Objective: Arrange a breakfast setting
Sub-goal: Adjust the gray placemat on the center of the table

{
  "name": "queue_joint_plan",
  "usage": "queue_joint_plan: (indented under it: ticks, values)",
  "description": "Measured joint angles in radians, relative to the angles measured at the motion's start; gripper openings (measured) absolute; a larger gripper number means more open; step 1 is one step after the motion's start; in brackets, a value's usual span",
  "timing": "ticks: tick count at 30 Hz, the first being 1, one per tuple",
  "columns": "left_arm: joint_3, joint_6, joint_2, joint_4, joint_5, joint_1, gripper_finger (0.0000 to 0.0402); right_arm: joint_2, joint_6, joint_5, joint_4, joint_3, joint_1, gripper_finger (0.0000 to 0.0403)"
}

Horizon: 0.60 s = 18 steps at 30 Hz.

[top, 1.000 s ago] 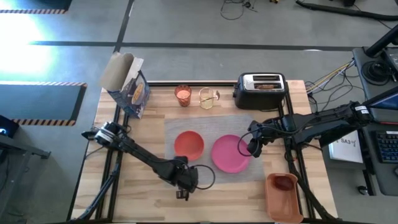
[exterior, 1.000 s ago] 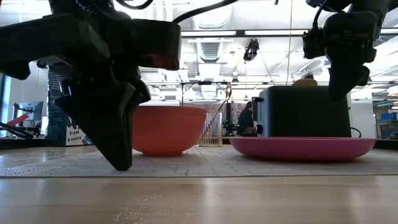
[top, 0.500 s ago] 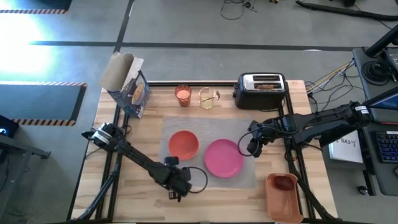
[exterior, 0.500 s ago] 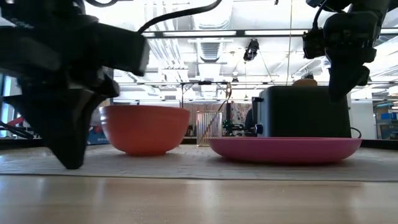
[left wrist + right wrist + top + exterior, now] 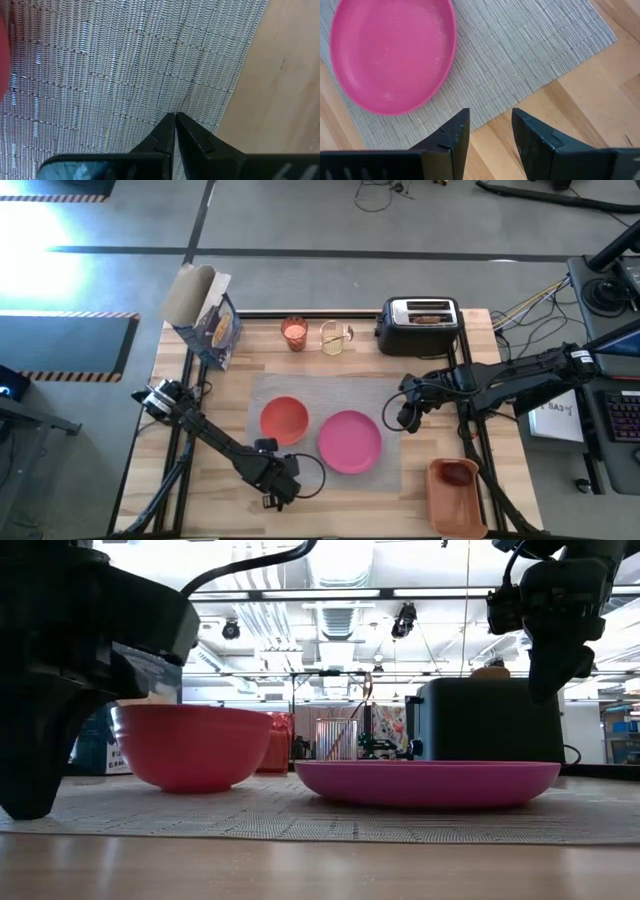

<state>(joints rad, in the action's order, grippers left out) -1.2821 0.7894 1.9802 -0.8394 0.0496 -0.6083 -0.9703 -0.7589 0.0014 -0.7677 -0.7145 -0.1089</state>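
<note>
Wooden bench (image 5: 200, 410) seen from above: I have the grey placemat (image 5: 395, 405) lying askew across its middle, with the orange-red bowl (image 5: 284, 420) and the pink plate (image 5: 350, 442) side by side on it. My left pincer (image 5: 272, 497) sits at the mat's near edge, fingers together and pinching that edge. My right pincer (image 5: 404, 416) hangs above the mat's right side, just beside the plate. Along the far edge stand the glass of drink (image 5: 294, 333), a clear glass with a spoon in it, the toaster (image 5: 419, 325) with toast in its slot, and a cereal box (image 5: 208, 320). An orange bin (image 5: 457, 495) at the near right corner holds something red, probably the fruit. The spoon leans out of the clear glass.

Low view: bowl and plate rest flat on the mat, the toaster behind them; the right pincer hangs clear above the plate.

Left wrist view: the fingertips (image 5: 175, 125) meet on the mat's border, where weave gives way to wood.

Right wrist view: the fingers (image 5: 455, 135) stand apart and hold nothing, over bare wood at the mat's edge.

Judgement: I am early in the task. Mat, bowl and plate are roughly grouped, but the mat needs squaring; drink, toast, fruit and spoon remain unplaced.
</note>
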Motion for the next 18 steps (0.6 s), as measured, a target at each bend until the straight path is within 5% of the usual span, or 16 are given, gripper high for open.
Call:
queue_joint_plan:
  ticks: [18]
  values:
    - [-0.037, -0.021, -0.001, 0.018, -0.007, 0.009, 0.0003, 0.0, 0.0, 0.0, 0.001, 0.0, 0.0, 0.0137]
